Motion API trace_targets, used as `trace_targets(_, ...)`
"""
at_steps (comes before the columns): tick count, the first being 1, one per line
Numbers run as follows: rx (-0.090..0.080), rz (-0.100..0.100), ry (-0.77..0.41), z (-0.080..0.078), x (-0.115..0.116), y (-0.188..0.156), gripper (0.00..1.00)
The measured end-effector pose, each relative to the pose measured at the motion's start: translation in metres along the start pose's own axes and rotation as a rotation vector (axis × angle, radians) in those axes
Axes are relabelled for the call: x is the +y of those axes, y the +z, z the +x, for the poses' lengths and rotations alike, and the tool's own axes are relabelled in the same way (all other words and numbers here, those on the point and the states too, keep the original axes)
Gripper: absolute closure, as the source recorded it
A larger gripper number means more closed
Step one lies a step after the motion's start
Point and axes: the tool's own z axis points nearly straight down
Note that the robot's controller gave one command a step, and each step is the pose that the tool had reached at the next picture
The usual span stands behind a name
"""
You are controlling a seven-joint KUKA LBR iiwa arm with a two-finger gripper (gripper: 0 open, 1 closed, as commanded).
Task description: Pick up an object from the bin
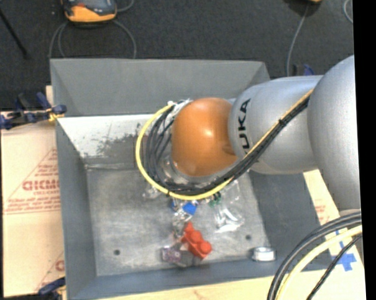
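A slim metal part of my gripper (179, 224) shows just below the arm's wrist, in the near middle of the bin. Right beneath it lies a red plastic block (198, 243), with a small grey and purple thing (174, 255) touching its left side. A small blue and white thing (189, 208) sits just above the gripper, partly hidden by the arm. To the right lies a crumpled clear plastic bag (228, 216).
A small round white and grey cap (263, 255) rests in the bin's near right corner. The arm with its orange cover and looped cables hangs over the bin's middle and hides what lies under it. The bin's left half is bare floor.
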Motion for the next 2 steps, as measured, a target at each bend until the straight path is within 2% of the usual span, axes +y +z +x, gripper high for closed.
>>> trace_targets(1,0.004,-0.002,0.017,0.071,-0.015,0.013,0.0)
trace_targets(2,-0.017,0.005,-0.397,0.075,-0.035,0.031,0.0)
